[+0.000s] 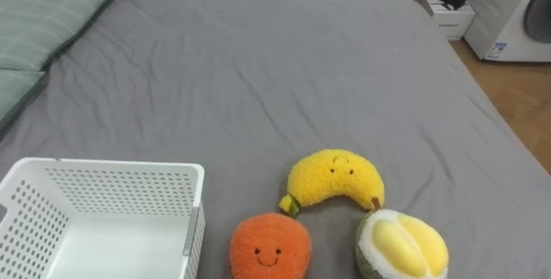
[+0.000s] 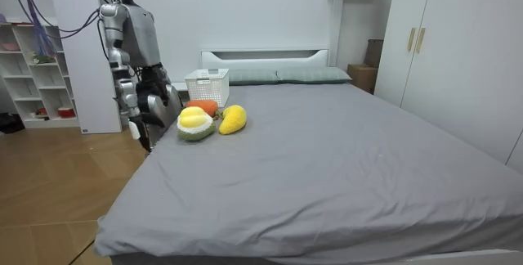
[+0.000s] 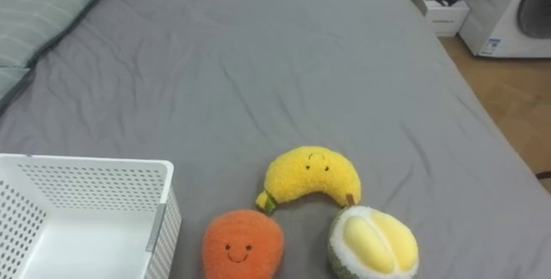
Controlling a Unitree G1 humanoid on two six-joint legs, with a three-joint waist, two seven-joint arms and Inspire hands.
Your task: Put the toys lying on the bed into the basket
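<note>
Three plush toys lie on the grey bed (image 1: 258, 72), just right of a basket.
In the room view the robot stands at the bedside, its right robot hand (image 2: 140, 124) hanging low; apart or together, I cannot tell. Striped green pillows (image 1: 43, 12) sit far left, then the white perforated plastic basket (image 1: 103, 201), a fuzzy orange plush (image 1: 269, 246) with a stitched smile, a curved yellow banana plush (image 1: 334, 180) and a split durian plush (image 1: 402, 244), close together. Far right, a washing machine (image 1: 516, 12) bears an unreadable label.

White basket (image 1: 112, 169), orange plush (image 1: 269, 246) partly off-frame
</note>
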